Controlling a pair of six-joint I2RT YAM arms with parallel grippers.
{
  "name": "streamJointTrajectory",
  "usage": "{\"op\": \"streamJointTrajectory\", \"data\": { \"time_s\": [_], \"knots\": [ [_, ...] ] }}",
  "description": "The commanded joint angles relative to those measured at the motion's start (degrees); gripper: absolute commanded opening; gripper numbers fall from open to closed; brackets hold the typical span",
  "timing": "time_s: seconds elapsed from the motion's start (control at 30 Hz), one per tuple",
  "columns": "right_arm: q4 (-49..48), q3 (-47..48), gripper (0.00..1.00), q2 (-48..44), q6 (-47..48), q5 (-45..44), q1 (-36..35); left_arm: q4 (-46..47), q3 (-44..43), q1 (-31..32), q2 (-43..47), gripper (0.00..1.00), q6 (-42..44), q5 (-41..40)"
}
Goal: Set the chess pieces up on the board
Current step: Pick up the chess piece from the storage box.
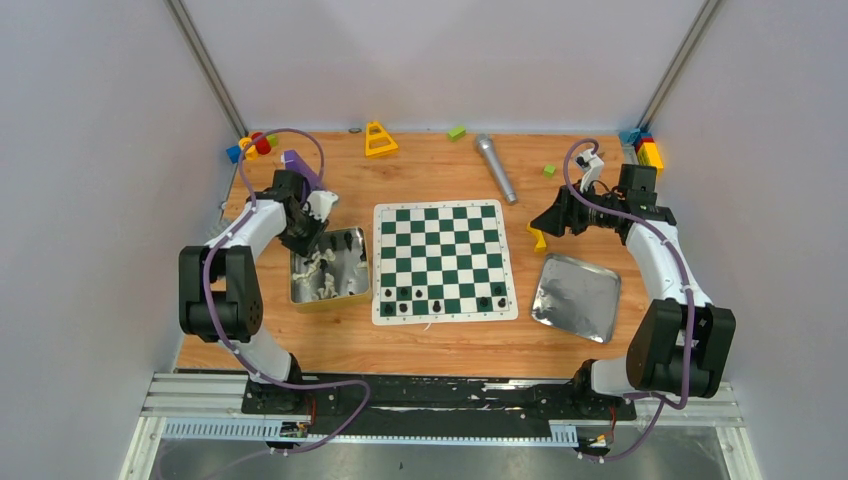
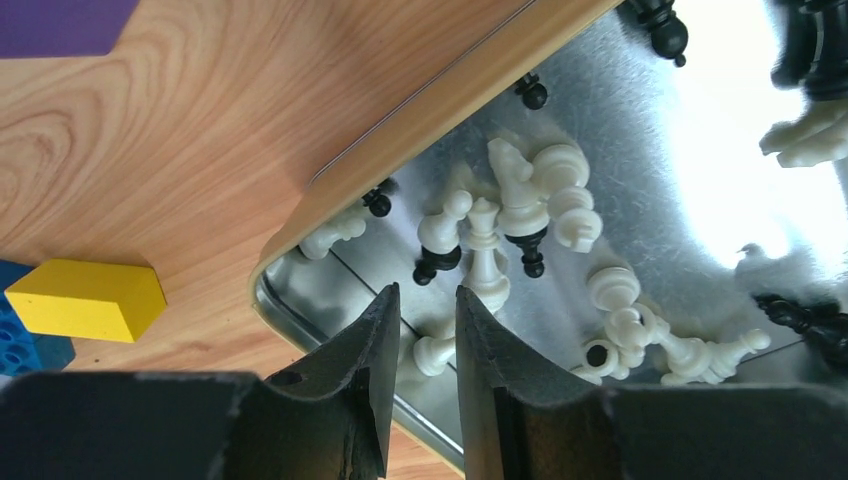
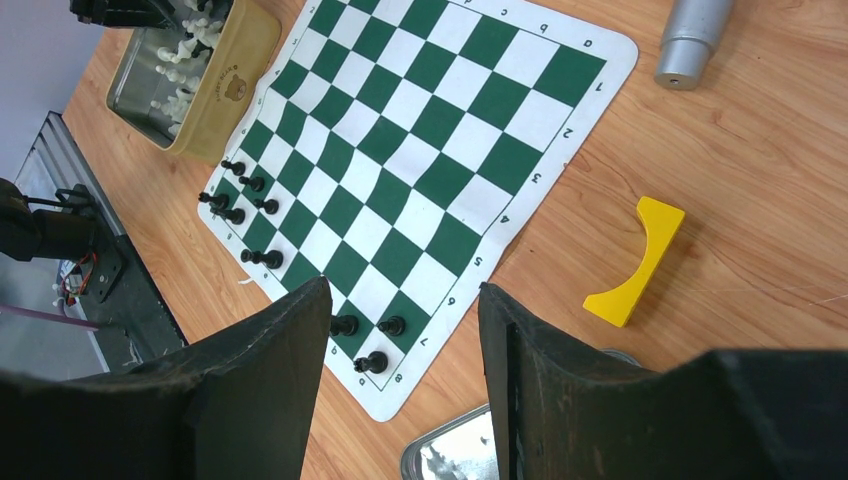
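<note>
The green and white board (image 1: 445, 255) lies at the table's middle; it also shows in the right wrist view (image 3: 430, 150). Several black pieces (image 1: 437, 305) stand along its near edge, also seen in the right wrist view (image 3: 265, 205). A tin (image 1: 350, 296) left of the board holds many white pieces (image 2: 520, 200) and some black pieces (image 2: 665, 30). My left gripper (image 1: 308, 240) reaches into the tin's far left corner; its jaws (image 2: 428, 292) stand narrowly apart over a lying white pawn (image 2: 435, 352). My right gripper (image 1: 548, 224) hangs open and empty (image 3: 400, 300) right of the board.
A shiny flat tray (image 1: 577, 295) lies right of the board. A yellow arch block (image 3: 640, 265) and a silver microphone (image 1: 495, 168) lie near the board's right and far sides. Coloured blocks sit at the far corners, a yellow one (image 2: 85, 298) beside a blue one.
</note>
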State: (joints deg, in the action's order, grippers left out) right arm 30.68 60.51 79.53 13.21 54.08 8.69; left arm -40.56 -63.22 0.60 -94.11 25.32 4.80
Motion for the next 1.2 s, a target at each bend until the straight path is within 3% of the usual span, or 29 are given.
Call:
{"op": "streamJointTrajectory", "data": {
  "time_s": [0.0, 0.83, 1.17],
  "knots": [
    [-0.09, 0.92, 0.57, 0.32, 1.38, 1.50, -0.07, 0.56, -0.35, -1.98, -1.10, 0.34, 4.46, 0.49],
    [0.25, 1.02, 0.57, 0.61, 1.29, 1.77, -0.08, -0.74, -0.61, -2.53, -7.00, 0.30, 11.43, 3.27],
    [0.60, 1.70, 0.56, 1.08, 1.07, 2.40, -0.07, -3.78, -1.76, -2.53, -0.21, 0.10, 12.15, 4.26]
  ]
}}
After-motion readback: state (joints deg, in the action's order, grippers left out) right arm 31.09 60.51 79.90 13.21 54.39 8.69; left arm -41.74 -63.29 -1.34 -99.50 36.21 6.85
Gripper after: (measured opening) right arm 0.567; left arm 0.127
